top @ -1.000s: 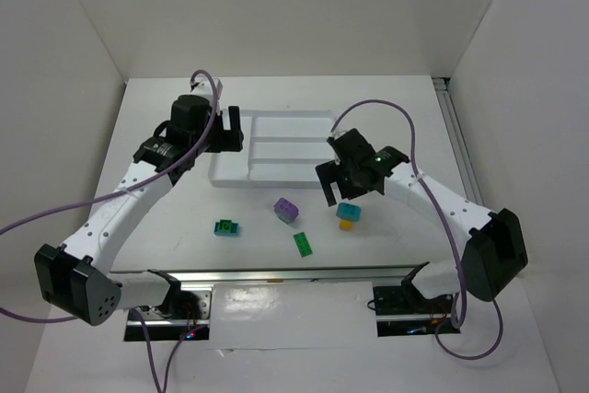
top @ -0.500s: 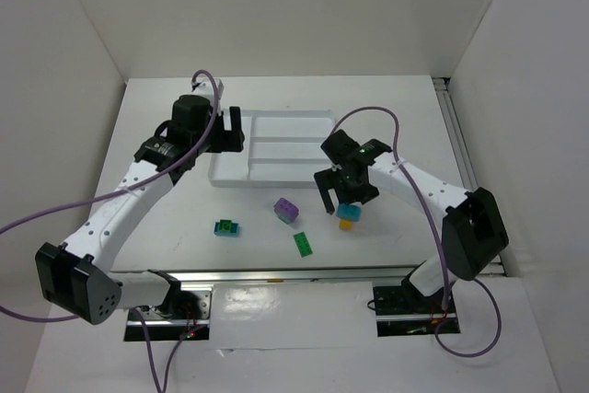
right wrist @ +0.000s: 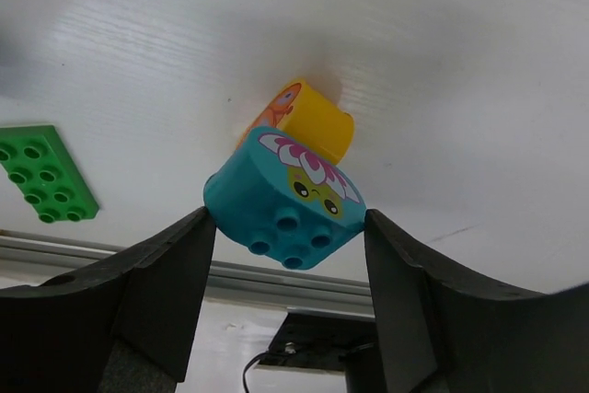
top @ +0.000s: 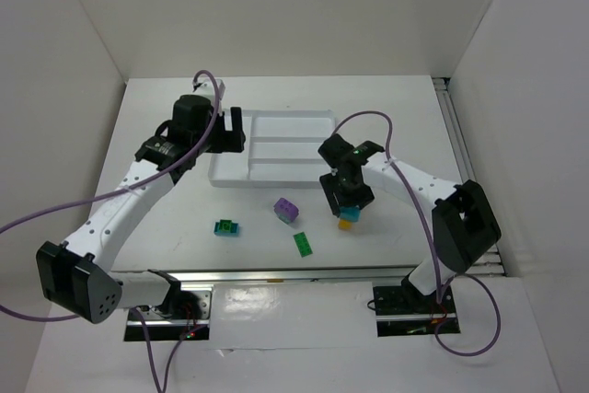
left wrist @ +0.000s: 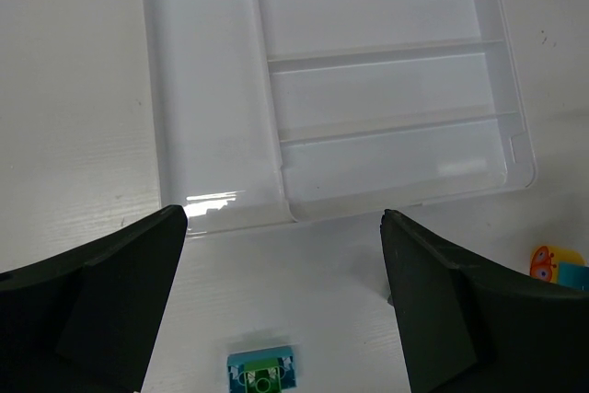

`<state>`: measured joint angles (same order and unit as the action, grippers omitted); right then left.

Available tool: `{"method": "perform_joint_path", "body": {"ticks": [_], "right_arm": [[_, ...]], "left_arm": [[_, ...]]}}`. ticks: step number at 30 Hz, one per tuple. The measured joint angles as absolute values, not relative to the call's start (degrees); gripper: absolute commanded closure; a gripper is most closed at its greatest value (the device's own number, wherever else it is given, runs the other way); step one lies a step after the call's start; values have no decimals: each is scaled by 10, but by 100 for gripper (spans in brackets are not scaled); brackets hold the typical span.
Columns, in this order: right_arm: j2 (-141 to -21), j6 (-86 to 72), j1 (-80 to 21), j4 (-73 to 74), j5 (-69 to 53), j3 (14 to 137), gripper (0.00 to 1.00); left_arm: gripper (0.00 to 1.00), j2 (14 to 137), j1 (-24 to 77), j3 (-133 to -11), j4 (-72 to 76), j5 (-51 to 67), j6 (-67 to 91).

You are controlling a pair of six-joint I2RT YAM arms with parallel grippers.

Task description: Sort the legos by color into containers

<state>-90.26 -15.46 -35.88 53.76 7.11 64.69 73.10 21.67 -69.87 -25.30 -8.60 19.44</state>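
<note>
My right gripper (right wrist: 287,223) has its two fingers pressed against the sides of a teal lego (right wrist: 276,204), which sits stacked on a yellow-orange lego (right wrist: 313,121). From above, that gripper (top: 346,207) covers only a little of the pair on the table in front of the white tray of containers (top: 230,180). A purple lego (top: 286,210), a flat green lego (top: 303,244) and a teal-and-green lego (top: 225,227) lie on the table. My left gripper (top: 230,128) hovers open over the tray's left end with nothing in it (left wrist: 283,218).
All compartments of the tray (left wrist: 207,89) hold nothing. White walls enclose the table on three sides. A metal rail (top: 276,275) runs along the near edge. Purple cables loop off both arms.
My right gripper has moved down over the teal lego and its jaws have closed onto it. The left arm has not moved.
</note>
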Motion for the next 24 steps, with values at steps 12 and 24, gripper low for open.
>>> {"method": "perform_joint_path", "body": {"ticks": [12,24], "right_arm": [[-901,-160,-357,532,86,644,23],[-901,-173,-355,471,103,641,34]], "left_arm": [[1,749,217,-702,-254,-77,195],[1,749,217,-710,-253,-72,195]]}}
